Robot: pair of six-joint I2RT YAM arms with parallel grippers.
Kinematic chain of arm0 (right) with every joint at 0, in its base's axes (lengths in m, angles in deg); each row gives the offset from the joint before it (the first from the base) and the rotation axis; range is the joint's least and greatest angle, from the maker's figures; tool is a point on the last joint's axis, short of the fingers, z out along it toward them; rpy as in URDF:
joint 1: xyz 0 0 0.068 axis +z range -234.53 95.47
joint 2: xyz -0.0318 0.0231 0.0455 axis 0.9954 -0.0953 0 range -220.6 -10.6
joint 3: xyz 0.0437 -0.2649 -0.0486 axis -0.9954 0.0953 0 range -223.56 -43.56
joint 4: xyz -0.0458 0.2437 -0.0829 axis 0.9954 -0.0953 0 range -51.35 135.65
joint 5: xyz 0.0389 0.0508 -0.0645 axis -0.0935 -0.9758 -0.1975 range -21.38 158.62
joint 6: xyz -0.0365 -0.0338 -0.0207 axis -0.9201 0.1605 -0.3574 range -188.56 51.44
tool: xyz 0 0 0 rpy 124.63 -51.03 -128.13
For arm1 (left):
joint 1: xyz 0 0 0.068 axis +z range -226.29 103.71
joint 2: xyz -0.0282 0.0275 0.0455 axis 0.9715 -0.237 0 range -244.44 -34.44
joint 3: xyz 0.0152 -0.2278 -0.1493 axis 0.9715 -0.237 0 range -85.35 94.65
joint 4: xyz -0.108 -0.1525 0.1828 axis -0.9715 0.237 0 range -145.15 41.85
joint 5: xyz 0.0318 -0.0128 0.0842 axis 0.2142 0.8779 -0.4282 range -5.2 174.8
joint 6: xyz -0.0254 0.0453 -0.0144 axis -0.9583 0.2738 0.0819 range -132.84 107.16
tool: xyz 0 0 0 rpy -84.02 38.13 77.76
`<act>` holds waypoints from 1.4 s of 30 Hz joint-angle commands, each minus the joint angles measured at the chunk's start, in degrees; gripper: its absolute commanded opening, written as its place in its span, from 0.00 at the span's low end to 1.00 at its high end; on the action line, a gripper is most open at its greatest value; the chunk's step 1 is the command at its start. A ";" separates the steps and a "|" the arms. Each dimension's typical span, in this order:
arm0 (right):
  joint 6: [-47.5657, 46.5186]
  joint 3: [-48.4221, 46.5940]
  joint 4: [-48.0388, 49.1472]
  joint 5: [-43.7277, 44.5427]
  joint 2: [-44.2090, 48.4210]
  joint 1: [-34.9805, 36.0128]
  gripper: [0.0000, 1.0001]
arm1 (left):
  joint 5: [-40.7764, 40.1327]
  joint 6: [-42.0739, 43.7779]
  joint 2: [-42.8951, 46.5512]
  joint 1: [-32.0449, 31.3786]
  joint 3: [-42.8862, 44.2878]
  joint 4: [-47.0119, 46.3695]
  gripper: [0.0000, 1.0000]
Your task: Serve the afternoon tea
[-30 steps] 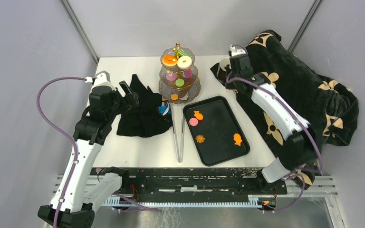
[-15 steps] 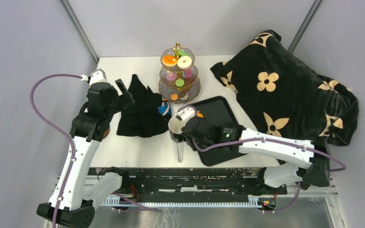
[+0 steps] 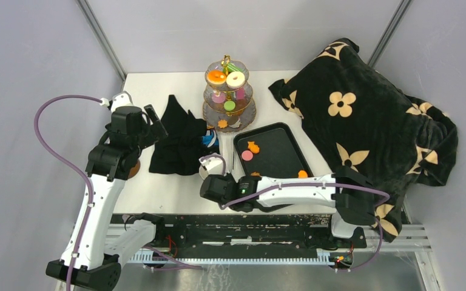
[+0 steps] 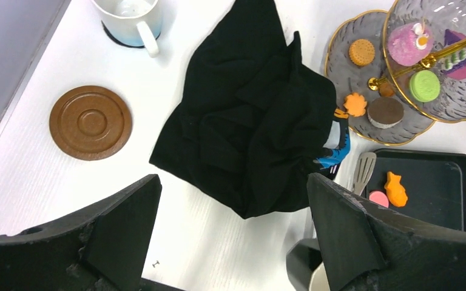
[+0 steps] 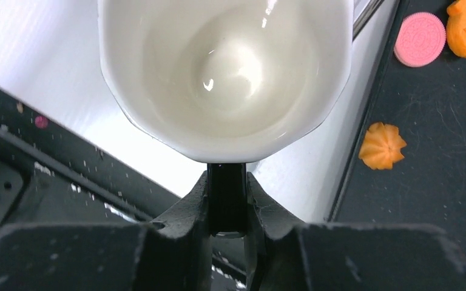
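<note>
The treats sit on a tiered glass stand [image 3: 229, 91]: an orange donut [image 3: 216, 77] and a white donut [image 3: 236, 79] on top, with pink and green discs below. The left wrist view shows an orange cookie [image 4: 359, 52], a green disc [image 4: 425, 86] and a purple piece [image 4: 461, 51] on the stand. A pink disc [image 5: 422, 39] and orange cookies [image 5: 383, 145] lie on the black tray [image 3: 279, 151]. My right gripper [image 5: 227, 182] is shut on the dark handle of a white cup [image 5: 227, 66], left of the tray. My left gripper [image 4: 233, 188] is open above a black cloth [image 4: 261, 115].
The black blanket with cream flowers [image 3: 370, 115] fills the back right. A brown coaster [image 4: 90, 122] and a white mug [image 4: 127, 18] are at the left. Metal tongs [image 4: 363, 173] lie beside the tray. The table top is under the cup.
My right arm has swung from the back right by the blanket to the front, left of the tray, with the white cup. My left gripper has drifted slightly left.
</note>
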 commanded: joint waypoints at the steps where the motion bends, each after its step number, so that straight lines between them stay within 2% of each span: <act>1: 4.56 -6.00 8.90 9.45 -3.73 0.25 0.01 | -2.78 -2.54 0.25 0.12 3.11 1.71 0.97; 8: 7.91 -7.68 11.08 10.79 -9.25 0.01 0.01 | -1.94 -2.47 0.40 0.09 2.69 2.47 0.99; 12: 11.71 -10.92 6.32 11.31 -11.45 -0.87 0.02 | -1.23 -2.10 0.41 0.13 1.77 2.58 0.99; 13: 12.16 -11.24 5.72 10.99 -11.74 -0.92 0.11 | -0.82 -1.93 0.37 0.18 1.67 2.58 0.99; 14: 12.07 -11.25 5.62 10.76 -11.76 -0.98 0.23 | -0.59 -1.69 0.33 0.10 1.63 2.58 0.99; 15: 11.79 -11.07 5.78 10.36 -11.49 -0.95 0.42 | -0.16 -1.07 0.27 0.14 1.69 2.58 0.99; 17: 11.03 -10.34 6.26 9.58 -10.41 -0.99 0.66 | 0.72 0.16 0.15 0.14 1.99 2.70 0.99; 22: 6.49 -7.90 6.33 8.49 -2.46 -0.92 0.99 | 4.85 2.48 0.63 0.01 2.76 4.02 0.99; 26: 2.77 -4.98 2.74 9.68 7.43 -1.18 1.00 | 7.95 1.20 1.63 -0.08 1.85 7.28 0.99; 29: 1.88 -0.60 -1.67 14.14 16.22 -3.27 1.00 | 9.03 -1.26 2.37 -0.54 1.13 12.24 0.99; 35: 1.12 8.03 -10.00 15.64 33.36 -18.80 1.00 | 13.70 -8.79 7.33 -2.06 -6.27 15.45 0.94; 38: -1.17 9.11 -10.88 15.12 37.38 -24.18 1.00 | 13.80 -12.00 8.94 -3.73 -10.55 14.57 0.92; 42: -2.13 8.17 -11.95 14.67 37.97 -26.02 1.00 | 10.99 -15.48 8.49 -7.44 -13.42 11.14 0.92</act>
